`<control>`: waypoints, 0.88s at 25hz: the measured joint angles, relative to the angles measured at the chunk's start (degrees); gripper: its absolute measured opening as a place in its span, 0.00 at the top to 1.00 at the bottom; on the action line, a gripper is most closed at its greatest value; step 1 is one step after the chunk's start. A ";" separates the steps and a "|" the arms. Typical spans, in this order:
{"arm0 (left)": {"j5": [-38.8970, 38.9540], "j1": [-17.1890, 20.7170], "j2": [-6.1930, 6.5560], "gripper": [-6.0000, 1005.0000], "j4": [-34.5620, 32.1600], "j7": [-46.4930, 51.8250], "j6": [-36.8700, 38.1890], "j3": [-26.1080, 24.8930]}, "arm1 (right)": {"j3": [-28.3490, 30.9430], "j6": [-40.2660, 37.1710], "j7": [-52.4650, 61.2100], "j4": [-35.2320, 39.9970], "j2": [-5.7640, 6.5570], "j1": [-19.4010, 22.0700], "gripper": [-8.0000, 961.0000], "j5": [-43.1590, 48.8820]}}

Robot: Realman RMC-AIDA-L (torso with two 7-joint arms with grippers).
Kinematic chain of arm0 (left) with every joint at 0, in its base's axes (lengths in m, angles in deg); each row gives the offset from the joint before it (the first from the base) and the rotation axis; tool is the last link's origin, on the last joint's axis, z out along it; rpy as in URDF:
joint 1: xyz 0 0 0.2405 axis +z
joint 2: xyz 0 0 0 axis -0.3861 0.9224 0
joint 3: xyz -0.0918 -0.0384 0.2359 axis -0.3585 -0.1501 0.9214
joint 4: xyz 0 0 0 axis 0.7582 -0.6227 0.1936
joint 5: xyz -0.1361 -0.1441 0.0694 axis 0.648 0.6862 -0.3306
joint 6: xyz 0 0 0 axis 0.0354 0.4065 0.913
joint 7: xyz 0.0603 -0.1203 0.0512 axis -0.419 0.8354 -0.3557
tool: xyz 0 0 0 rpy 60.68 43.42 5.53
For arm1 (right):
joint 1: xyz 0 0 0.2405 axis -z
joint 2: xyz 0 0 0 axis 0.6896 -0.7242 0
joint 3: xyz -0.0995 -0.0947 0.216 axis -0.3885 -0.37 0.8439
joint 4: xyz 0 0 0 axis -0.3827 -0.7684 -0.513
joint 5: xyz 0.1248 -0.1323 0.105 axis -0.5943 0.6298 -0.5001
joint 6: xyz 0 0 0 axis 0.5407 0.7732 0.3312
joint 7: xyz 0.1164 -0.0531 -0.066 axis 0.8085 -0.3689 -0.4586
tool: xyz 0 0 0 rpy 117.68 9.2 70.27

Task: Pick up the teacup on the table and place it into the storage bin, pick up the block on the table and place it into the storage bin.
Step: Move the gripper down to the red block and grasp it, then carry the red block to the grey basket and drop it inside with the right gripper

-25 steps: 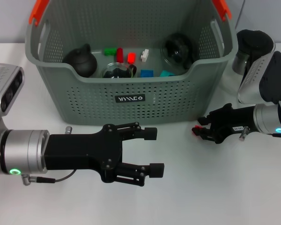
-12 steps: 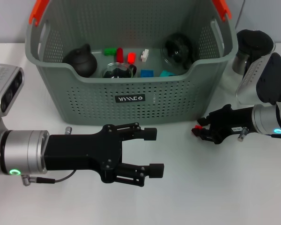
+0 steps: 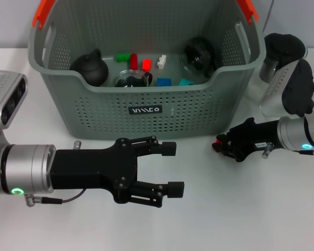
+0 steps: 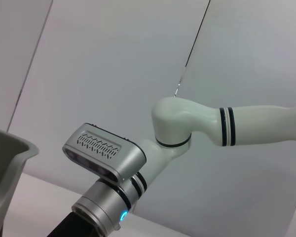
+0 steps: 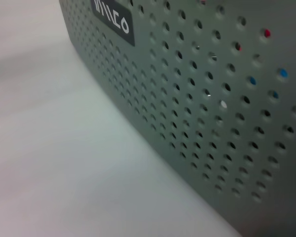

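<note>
bin [image 3: 146, 112] top cut off by head view's edge, right gripper [image 3: 220, 146] fingers too small to read, small red thing there mostly hidden, bin contents partly behind the front wall

I work in a lab: bare white table [image 3: 261, 209], blank grey wall [image 4: 113, 59], my camera-topped arm [image 4: 187, 123] at three o'clock.

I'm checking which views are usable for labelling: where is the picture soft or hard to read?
Head view: crisp; soft shadows under the storage bin and the open left gripper. Right wrist view: very close to the bin wall, soft toward the edges. Left wrist view: sharp, but shows mostly wall and the other arm.
</note>
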 joint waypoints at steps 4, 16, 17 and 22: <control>-0.02 -0.01 0.05 0.07 0.00 0.11 0.02 0.00 | -0.20 -0.59 0.11 0.04 0.06 -0.03 0.79 0.06; -0.72 0.57 0.26 0.07 0.00 0.33 0.53 0.05 | 4.78 -17.46 0.01 9.72 0.33 5.46 0.79 -0.45; -1.17 0.82 0.41 0.07 0.00 0.40 0.57 0.05 | 5.82 -20.35 -0.16 10.75 0.46 5.95 0.79 -0.91; -5.67 2.82 0.69 0.07 -0.44 1.41 0.87 -1.18 | 11.81 -32.70 -0.63 14.40 0.73 7.16 0.79 -3.16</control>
